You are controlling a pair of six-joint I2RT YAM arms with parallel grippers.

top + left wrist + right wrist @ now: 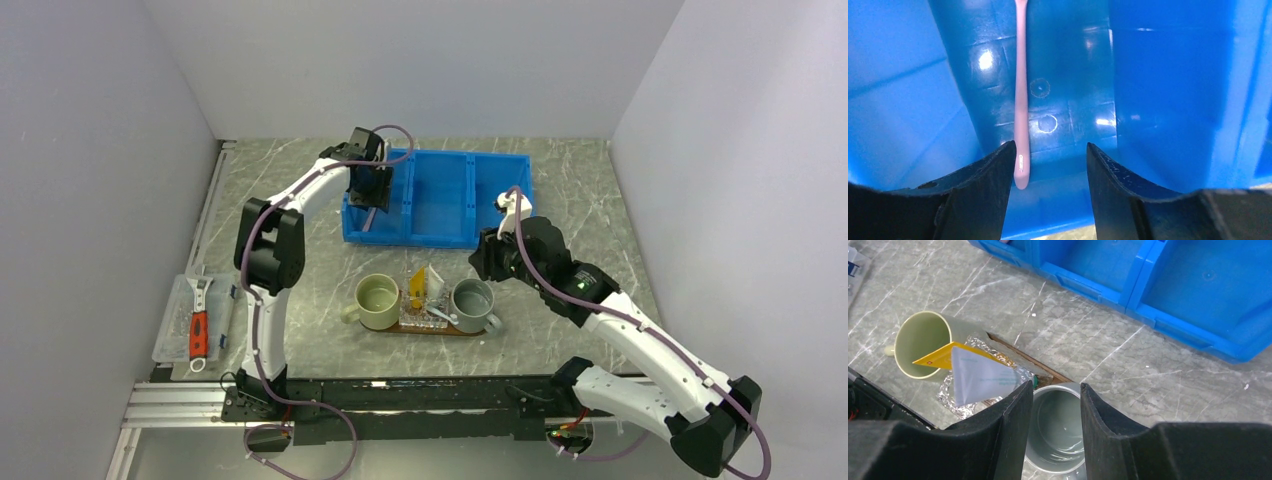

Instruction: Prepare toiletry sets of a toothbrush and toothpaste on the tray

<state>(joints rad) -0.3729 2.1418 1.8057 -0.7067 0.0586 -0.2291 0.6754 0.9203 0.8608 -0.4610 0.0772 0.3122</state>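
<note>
**A:** Start close in. What's on the tray [440, 333]?

**B:** 2 mugs, a green mug [378, 301] and a grey mug [472, 303], with a clear holder [955, 400] between them. The yellow tube [940, 357] and white tube [979, 380] lean in it, both tilted. I can't tell whether a brush is there already.

**A:** And the right gripper [1055, 387]?

**B:** It hangs just above the grey mug, jaws partly apart, nothing in them. That worries me. If it dips or swings, it could clip the rim or tip those leaning tubes out of the holder.

**A:** Farther back?

**B:** The left gripper [1050, 146] is down inside the left compartment of the bin [440, 200]. Its jaws are partly apart, one on each side of the pink brush [1021, 100] at its handle end, and not clamped on it.

**A:** Centred?

**B:** No. The handle tip sits nearer to 1 finger [993, 170], and the other finger stands farther from it. I'd guess closing shoves the brush sideways first, and it might skid on that slick floor.

**A:** If it does catch?

**B:** It'd have only the very end. A long thin stick held by its tip may pivot or droop. Then it could snag the bin wall coming out, or slip free midway.

**A:** Then the 2 arms?

**B:** Both would want the space over the tray. Crowding there is the last risk I see.
</note>
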